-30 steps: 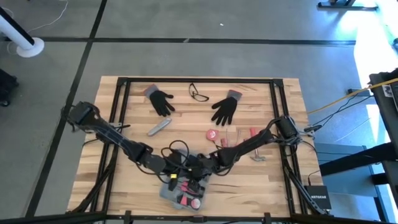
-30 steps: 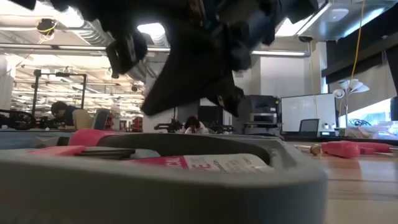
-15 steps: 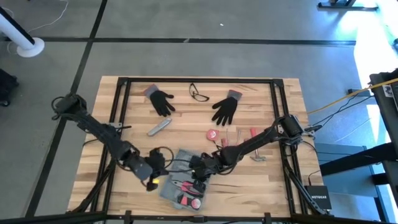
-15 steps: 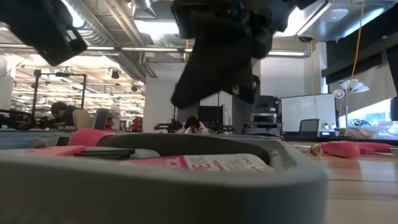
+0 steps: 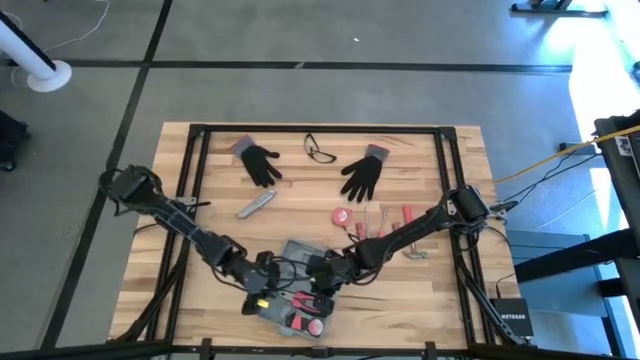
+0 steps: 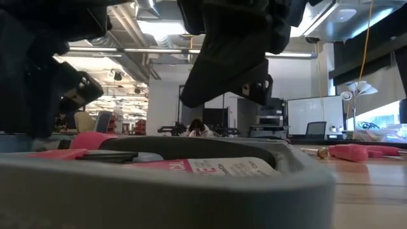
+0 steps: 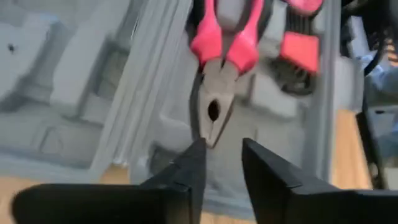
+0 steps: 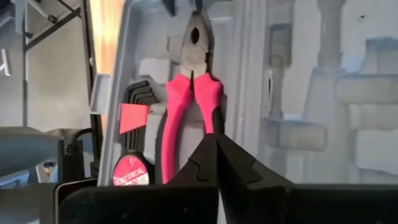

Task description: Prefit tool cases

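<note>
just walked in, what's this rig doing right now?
Both arms are working over the open tool case at the table's near edge. Pink-handled pliers already lie in a moulded recess, next to a set of hex keys and a round red-labelled item. The left pincer hangs open just past the pliers' nose, holding nothing. The right pincer is shut and empty over the pliers' handles.

— What lies around the desk (image 5: 455, 290)?
— Grey concrete floor (image 5: 330, 95) crossed by dark lines, with a bright patch at one side.
— And beyond it?
— An open workshop: ceiling lights (image 6: 156, 28), exposed ducts, a whiteboard (image 6: 310, 114), and a seated person (image 6: 198, 129) far off.
</note>
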Action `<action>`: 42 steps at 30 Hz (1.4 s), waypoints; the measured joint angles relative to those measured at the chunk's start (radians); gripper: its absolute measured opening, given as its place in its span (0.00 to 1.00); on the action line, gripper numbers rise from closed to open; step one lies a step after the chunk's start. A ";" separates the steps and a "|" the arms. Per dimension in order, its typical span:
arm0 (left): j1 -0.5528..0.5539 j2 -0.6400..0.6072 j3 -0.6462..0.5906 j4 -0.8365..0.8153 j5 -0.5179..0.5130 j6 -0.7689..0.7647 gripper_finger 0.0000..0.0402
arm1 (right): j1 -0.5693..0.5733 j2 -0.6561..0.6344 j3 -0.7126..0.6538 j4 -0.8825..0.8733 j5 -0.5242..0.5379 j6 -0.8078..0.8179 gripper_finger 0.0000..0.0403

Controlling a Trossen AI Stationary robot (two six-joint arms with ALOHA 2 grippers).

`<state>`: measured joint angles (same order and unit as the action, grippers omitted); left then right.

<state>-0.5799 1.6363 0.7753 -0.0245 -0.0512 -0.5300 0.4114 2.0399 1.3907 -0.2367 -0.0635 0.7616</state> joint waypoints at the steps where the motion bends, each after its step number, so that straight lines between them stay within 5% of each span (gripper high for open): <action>1: 0.003 -0.001 0.009 0.005 0.000 -0.003 0.27 | 0.000 0.000 0.000 -0.002 0.000 0.000 0.00; 11: 0.007 0.046 0.023 0.019 -0.012 0.098 0.50 | 0.000 0.000 0.000 -0.002 -0.001 0.000 0.00; 19: 0.004 0.057 0.033 -0.010 -0.118 0.261 0.56 | 0.000 0.000 0.000 -0.001 0.001 -0.001 0.00; 32: -0.004 0.114 0.033 0.023 -0.382 0.453 0.48 | 0.000 0.000 0.000 0.000 0.072 -0.003 0.00; 42: 0.015 0.192 0.098 0.036 -0.406 0.595 0.28 | -0.002 0.000 0.000 0.007 0.112 0.012 0.00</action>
<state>-0.5649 1.8287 0.8730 0.0118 -0.4575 0.0648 0.4099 2.0399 1.3905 -0.2292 0.0483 0.7733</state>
